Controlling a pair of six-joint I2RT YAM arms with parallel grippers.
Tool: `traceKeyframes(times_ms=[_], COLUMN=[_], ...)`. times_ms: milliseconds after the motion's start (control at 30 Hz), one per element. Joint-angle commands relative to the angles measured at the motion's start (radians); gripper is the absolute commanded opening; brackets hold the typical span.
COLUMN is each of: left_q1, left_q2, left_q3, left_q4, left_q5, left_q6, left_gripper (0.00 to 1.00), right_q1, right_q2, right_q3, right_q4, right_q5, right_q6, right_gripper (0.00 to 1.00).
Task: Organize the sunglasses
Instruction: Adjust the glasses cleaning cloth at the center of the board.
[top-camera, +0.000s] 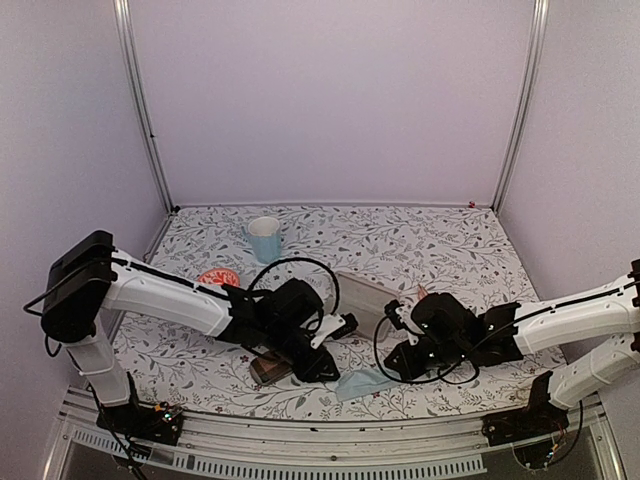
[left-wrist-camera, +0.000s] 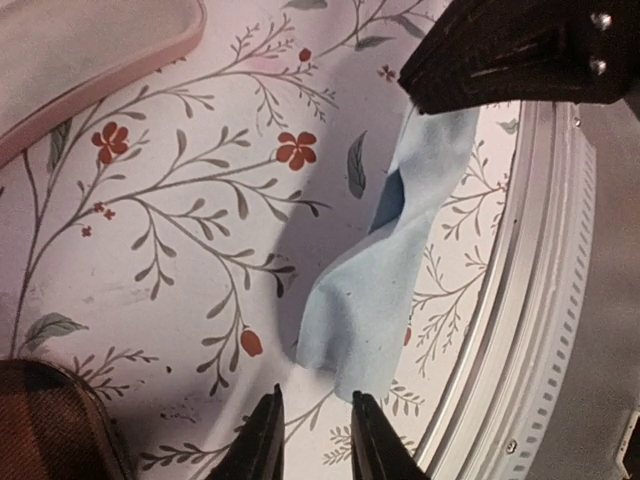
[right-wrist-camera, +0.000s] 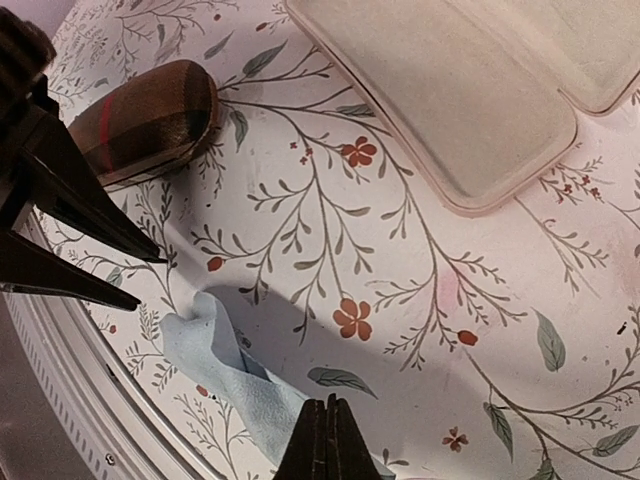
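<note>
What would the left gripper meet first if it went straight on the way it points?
Most likely the blue cloth, whose near edge lies just ahead of the left gripper; height above it is unclear.

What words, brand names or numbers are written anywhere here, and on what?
No text can be read.
The brown case, the pink case, the blue cloth and the cup show no lettering.
The red round thing is too small to tell whether it bears print.
</note>
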Motion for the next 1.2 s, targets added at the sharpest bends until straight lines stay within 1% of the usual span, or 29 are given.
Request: traceKeyframes(times_ms=[0, 167, 467, 600, 833, 1167], left_q1=[0.047, 0.054, 0.058, 0.065, 0.072, 0.072], left_q2=[-0.019, 0.045, 0.172, 0.204, 0.276, 0.346], left_q3=[0.009, 0.068, 0.18, 0.196, 0.221, 0.282], left_q4=[0.052, 0.044, 0.072, 0.122, 0.195, 0.228], left_q5=[0.042, 0.063, 0.122, 0.151, 0.254, 0.331], left_q6=[0.003, 0.027, 0.08, 0.095, 0.121, 0.129], left_gripper=[0.26, 0.27, 0.27, 0.28, 0.28, 0.28], right_q1=[-0.018, -0.02, -0.021, -0.022, -0.023, -0.038], right_q2=[-0.015, 0.011, 0.013, -0.01, -0.05, -0.134], right_q3=[-0.009, -0.001, -0.02, -0.047, -0.081, -0.133], right_q4=[-0.052, -0.089, -0.07, -0.035, 0.004, 0.062], right_q5=[0.063, 0.101, 0.09, 0.068, 0.045, 0.002], right_q6=[-0.013, -0.017, -0.024, -0.022, -0.012, 0.005], right_gripper=[0.0, 0.0, 0.0, 0.0, 0.0, 0.0])
